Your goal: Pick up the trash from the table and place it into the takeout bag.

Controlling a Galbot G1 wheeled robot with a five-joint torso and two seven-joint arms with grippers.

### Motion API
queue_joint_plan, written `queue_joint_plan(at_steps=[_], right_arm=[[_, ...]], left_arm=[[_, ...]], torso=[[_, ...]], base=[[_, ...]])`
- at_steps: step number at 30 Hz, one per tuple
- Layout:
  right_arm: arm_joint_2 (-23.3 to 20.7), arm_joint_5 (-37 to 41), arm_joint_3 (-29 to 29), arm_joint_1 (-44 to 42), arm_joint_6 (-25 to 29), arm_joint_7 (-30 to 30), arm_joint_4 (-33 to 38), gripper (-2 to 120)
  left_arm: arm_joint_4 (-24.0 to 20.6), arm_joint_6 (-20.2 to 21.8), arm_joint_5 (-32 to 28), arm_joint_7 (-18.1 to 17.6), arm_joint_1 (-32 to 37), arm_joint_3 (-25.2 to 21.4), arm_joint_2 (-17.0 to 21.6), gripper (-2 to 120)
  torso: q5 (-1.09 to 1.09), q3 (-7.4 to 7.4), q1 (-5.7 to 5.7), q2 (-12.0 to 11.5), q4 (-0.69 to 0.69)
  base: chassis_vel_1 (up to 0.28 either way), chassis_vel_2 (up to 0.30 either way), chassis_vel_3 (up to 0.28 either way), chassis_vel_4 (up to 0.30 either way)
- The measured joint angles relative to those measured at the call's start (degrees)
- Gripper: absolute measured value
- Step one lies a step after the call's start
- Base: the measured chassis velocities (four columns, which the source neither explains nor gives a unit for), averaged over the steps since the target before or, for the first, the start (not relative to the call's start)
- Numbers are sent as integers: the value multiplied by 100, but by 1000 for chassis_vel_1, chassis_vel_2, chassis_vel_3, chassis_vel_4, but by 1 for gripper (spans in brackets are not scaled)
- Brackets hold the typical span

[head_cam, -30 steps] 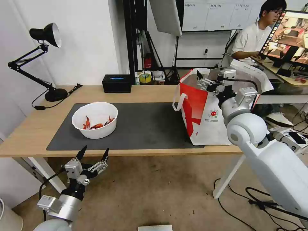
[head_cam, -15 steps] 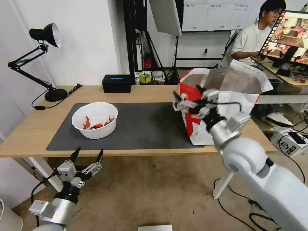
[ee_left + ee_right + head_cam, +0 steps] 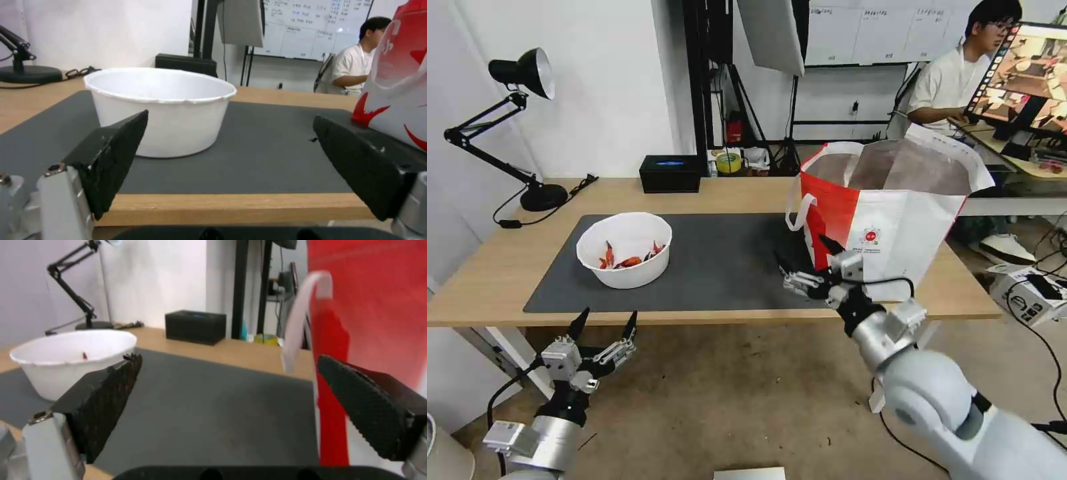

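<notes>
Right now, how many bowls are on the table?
1. The white bowl with red shells sits on the dark mat's left part. The takeout bag's inside is partly hidden.

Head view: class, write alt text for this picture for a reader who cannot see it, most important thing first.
A light-wood table bears a dark mat, with a white bowl of red crayfish shells on its left part and a white-and-red takeout bag at its right end. The open right gripper hovers beside the bag's near corner; the open left gripper is in front of the table's front edge.
</notes>
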Motion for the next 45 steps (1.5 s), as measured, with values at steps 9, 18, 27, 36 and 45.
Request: queue_joint_plan(at_steps=[9,18,27,36,45], right_arm=[[287,-515,195,-789,336,77,-184,100],[499,-1144,314,-1427,701,566,-484,100],[516,-1262,322,-1602,767,612,-648,100],[505,-1223,287,-1570,703,613,-679,100],[501,-1213,283,-1561,694,612,-679,100]], left_arm=[[48,-12,-6,8,-22,18,6,100],[67,-18,-14,12,-44,18,4,100],[105,-18,-16,15,-83,25,2,100],[143,-18,-18,18,-84,17,15,100],[160,51,-275,-97,-292,-147,305,100]], torso=[[0,0,0,0,0],[0,0,0,-1,0],[0,0,0,0,0],[0,1,0,0,1],[-1,0,0,0,1]], base=[[0,0,0,0],[0,0,0,0],[0,0,0,0],[0,0,0,0],[0,0,0,0]])
